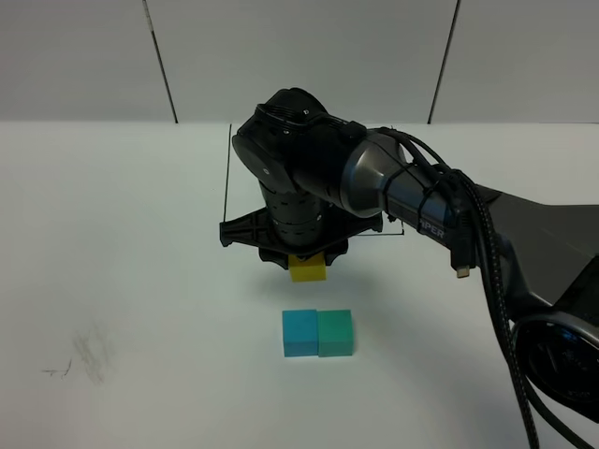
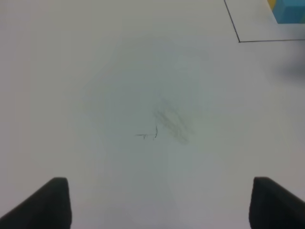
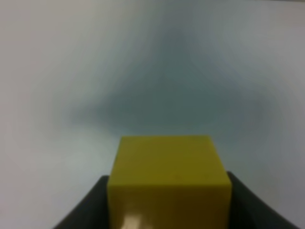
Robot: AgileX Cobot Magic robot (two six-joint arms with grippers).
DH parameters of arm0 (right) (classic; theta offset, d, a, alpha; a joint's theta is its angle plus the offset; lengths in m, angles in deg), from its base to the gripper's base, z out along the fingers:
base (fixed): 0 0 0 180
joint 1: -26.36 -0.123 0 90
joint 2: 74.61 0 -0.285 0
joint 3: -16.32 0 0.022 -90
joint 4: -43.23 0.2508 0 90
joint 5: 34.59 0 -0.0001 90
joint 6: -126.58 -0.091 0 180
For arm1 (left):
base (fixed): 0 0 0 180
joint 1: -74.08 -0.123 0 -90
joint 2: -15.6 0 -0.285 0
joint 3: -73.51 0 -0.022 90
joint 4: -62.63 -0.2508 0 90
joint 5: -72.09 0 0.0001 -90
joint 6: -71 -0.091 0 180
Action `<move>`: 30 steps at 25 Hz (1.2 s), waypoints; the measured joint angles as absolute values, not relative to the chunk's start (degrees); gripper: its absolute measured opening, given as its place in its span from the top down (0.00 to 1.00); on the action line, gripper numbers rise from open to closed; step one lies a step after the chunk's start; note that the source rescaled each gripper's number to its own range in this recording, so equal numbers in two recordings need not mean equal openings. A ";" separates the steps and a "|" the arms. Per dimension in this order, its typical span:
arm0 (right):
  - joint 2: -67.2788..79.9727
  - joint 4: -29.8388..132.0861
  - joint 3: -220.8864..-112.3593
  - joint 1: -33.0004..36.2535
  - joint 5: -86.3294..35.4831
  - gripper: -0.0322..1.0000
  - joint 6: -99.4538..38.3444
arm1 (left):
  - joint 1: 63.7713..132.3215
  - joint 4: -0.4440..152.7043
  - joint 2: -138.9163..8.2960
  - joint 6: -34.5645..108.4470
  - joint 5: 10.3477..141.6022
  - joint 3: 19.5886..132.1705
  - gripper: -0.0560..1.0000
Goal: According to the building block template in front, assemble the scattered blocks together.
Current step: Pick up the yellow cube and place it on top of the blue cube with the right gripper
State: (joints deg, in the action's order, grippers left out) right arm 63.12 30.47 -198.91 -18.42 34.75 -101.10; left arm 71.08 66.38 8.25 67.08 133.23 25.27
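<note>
While blue block (image 1: 299, 333) and teal block (image 1: 336, 333) sit touching at lower centre of the worktop (image 1: 140, 281), your right jaws grasp the yellow block (image 1: 307, 269) just above them in frame, not yet joined. Your left jaws are released and empty. The arm mostly hides the template (image 2: 289, 12).

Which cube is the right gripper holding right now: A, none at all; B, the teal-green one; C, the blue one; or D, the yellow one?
D: in the right wrist view the yellow cube sits clamped between the jaws of the right gripper, while the blue cube and the teal-green cube lie side by side, touching, on the table.
</note>
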 joint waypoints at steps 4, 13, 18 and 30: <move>64.65 31.85 -198.89 -18.42 33.58 0.70 -102.10 | 71.08 66.38 8.25 67.08 133.23 25.27 0.22; 66.45 32.50 -198.89 -18.42 33.66 0.70 -104.26 | 71.08 66.38 8.25 67.08 133.23 25.27 0.22; 67.11 32.35 -198.89 -18.47 34.12 0.70 -104.97 | 71.08 66.38 8.25 67.08 133.23 25.27 0.22; 69.10 33.92 -198.89 -18.47 34.06 0.70 -104.97 | 71.08 66.38 8.25 67.03 133.23 25.27 0.22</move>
State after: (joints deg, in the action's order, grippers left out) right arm 69.10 33.92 -198.89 -18.47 34.06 -104.97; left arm 71.08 66.38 8.25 67.03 133.23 25.27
